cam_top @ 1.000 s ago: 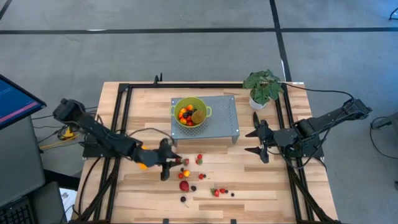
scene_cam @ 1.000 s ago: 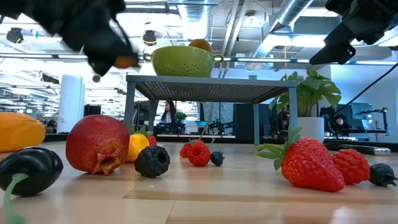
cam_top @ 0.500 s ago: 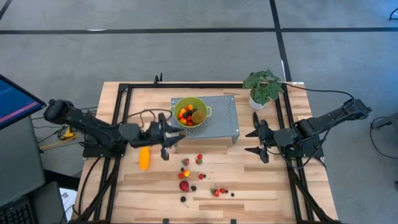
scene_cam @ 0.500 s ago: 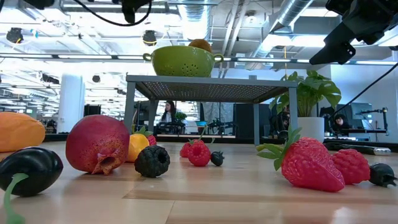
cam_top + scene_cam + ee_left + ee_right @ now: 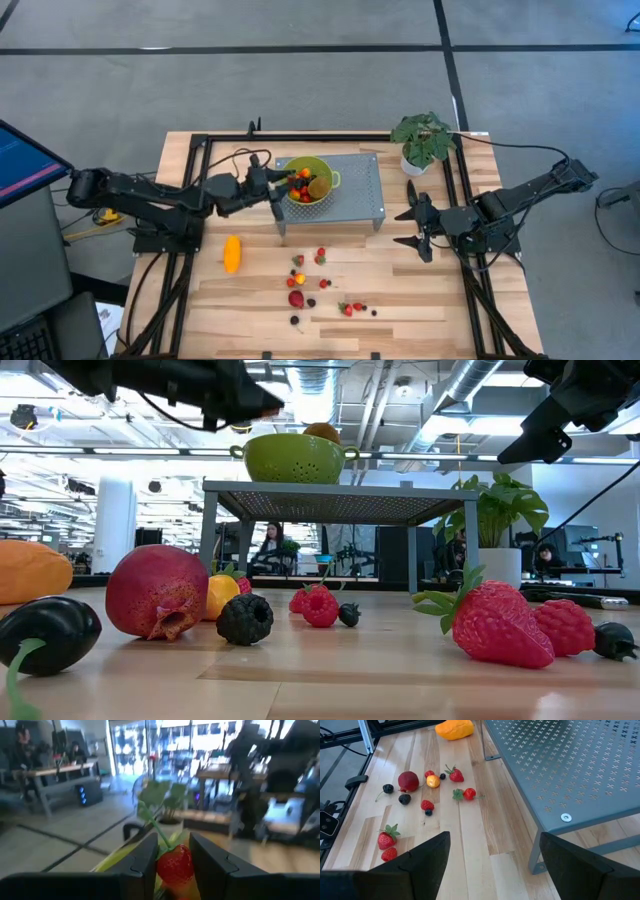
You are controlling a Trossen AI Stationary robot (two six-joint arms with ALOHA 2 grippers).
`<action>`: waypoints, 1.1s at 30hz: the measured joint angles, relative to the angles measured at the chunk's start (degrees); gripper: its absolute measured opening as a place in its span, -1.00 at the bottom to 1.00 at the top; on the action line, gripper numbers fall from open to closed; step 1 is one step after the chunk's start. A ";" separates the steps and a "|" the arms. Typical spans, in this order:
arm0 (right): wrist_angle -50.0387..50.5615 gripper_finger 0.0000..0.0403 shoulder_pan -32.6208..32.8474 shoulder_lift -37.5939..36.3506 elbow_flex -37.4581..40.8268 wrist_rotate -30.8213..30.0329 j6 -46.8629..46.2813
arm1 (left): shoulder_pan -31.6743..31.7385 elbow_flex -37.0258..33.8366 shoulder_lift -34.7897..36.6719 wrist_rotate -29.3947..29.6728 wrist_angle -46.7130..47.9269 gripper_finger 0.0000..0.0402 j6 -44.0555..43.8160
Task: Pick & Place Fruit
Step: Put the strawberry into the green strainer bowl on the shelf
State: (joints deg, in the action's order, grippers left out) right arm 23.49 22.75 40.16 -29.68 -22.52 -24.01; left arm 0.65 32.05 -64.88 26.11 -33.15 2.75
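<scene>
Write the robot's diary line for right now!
left gripper: holds strawberry by green colander | right gripper: open, waiting

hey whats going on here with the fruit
The left hand holds a strawberry at the rim of the green colander, which sits on a grey perforated stand and already holds fruit. More fruit is scattered on the table, including a long orange piece. The right hand waits open beside the stand.

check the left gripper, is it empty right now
No, the left gripper has a strawberry pinched between its fingers, at the green colander.
</scene>
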 joint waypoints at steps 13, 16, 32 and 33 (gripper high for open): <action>0.00 0.50 0.01 0.00 -0.01 0.00 0.00 | 0.85 0.00 0.00 -0.02 4.79 -0.48 -0.16; 0.00 0.50 0.01 0.00 -0.01 0.01 0.02 | 0.83 0.00 0.00 -0.02 4.86 -0.42 -0.16; 0.00 0.50 0.01 0.00 0.01 0.02 0.01 | -1.47 0.00 0.00 -0.02 4.67 0.09 -0.71; 0.00 0.50 0.01 0.01 0.01 0.02 0.00 | -2.17 0.00 0.00 -0.05 4.56 0.09 -1.79</action>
State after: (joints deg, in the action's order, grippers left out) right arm 23.49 22.76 40.18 -29.67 -22.51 -24.01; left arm -1.52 32.05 -64.88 26.06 -28.60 0.96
